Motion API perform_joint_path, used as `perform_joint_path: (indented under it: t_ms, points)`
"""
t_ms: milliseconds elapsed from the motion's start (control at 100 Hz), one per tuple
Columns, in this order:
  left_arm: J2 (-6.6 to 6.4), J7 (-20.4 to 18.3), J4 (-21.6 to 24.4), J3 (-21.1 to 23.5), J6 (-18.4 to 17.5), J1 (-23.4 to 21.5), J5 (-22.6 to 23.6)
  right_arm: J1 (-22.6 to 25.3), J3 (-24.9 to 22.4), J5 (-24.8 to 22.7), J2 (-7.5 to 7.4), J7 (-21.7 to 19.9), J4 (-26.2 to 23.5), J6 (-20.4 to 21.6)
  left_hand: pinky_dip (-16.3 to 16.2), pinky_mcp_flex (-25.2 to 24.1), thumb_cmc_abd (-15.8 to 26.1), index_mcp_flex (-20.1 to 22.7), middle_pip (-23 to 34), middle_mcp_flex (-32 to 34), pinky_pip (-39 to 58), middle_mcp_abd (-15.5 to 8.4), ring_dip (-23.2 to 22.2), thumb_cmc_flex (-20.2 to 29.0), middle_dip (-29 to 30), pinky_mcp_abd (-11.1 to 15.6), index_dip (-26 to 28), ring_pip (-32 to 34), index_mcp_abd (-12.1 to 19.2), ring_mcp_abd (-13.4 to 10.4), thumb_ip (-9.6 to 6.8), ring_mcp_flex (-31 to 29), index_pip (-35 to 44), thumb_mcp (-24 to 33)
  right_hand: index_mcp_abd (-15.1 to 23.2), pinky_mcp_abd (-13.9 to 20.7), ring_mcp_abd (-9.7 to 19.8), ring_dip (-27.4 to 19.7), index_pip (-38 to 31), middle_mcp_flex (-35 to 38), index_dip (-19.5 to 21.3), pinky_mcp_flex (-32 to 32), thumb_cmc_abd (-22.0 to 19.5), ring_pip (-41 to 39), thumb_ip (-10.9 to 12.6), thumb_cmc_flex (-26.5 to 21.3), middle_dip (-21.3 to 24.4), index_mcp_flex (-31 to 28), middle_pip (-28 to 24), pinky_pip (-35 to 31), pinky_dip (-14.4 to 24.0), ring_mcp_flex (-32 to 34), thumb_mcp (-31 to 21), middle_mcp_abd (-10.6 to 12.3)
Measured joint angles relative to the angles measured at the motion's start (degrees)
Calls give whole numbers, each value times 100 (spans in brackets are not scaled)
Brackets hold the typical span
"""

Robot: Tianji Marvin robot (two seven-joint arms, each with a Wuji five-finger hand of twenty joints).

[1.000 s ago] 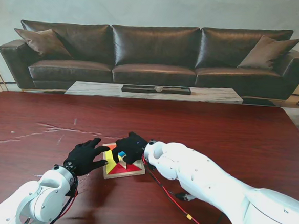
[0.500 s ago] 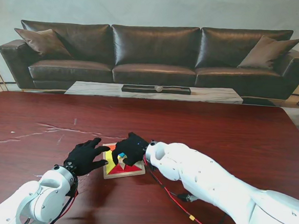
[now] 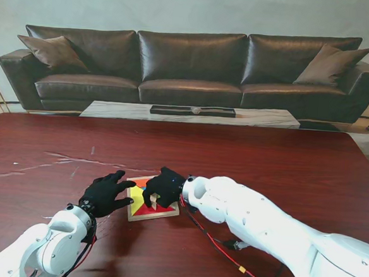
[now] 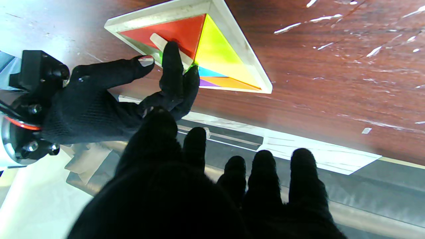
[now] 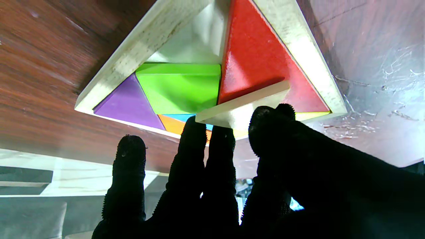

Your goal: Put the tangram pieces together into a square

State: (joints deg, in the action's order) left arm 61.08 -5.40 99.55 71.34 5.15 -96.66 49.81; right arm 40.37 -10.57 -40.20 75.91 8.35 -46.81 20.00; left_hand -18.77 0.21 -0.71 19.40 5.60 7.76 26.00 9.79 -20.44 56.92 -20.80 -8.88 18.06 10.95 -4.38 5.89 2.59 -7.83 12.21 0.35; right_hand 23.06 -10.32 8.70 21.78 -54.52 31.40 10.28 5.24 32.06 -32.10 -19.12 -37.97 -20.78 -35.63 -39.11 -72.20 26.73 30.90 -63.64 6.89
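Observation:
A pale wooden tray (image 3: 151, 217) lies on the dark table in front of me. It holds coloured tangram pieces: a red triangle (image 5: 255, 56), a green piece (image 5: 179, 86), a purple triangle (image 5: 127, 104) and a yellow triangle (image 4: 220, 56). One bare gap (image 5: 199, 39) shows at a tray corner. My right hand (image 3: 164, 186) hovers over the tray, shut on a plain wooden piece (image 5: 239, 108) that is tilted over the red triangle. My left hand (image 3: 108, 193) is open with its fingers spread, just left of the tray. The tray's middle is hidden in the stand view.
A red cable (image 3: 227, 255) trails from my right arm across the table, near me on the right. Bare dark table (image 3: 265, 163) stretches beyond the tray. Past its far edge stand a low marble table (image 3: 192, 114) and a black leather sofa (image 3: 190, 63).
My right hand has shifted slightly to the right over the tray, and the plain wooden piece now shows under its fingers. The left hand has stayed put.

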Motion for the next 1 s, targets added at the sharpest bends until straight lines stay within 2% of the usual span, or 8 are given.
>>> perform_joint_path:
  t_ms: [150, 410, 1000]
  points:
    - [0, 0, -4, -7, -1, 4, -5, 4, -22, -26, -73, -55, -73, 0, 0, 0, 0, 0, 0, 0, -1, 0, 0, 0, 0, 0, 0, 0, 0, 0, 0, 0, 0, 0, -509, 45, 56, 0, -130, 0, -211, 0, 47, -37, -132, -86, 0, -303, -10, 0, 0, 0, 1, 37]
    - [0, -20, -13, -33, -3, 23, -37, 39, -122, -38, -198, -145, -167, -12, 0, 0, 1, 0, 0, 0, -2, 0, 0, 0, 0, 0, 0, 0, 0, -1, 0, 0, 0, 0, -594, 49, 56, 0, -158, 0, -395, 0, 49, -116, -134, -86, 0, -288, -70, 0, 0, 0, 1, 28]
    - [-3, -75, -39, -89, -1, 88, -73, 155, -329, -136, -470, -267, -433, -76, 0, 0, 1, 0, 0, 0, -10, 0, 0, 0, 0, 0, 0, -1, 0, -1, 0, 0, 0, 0, -596, 80, 56, 63, -278, 3, -474, 0, 53, -245, -185, -86, 0, -288, -139, 0, -1, 0, 1, -21]
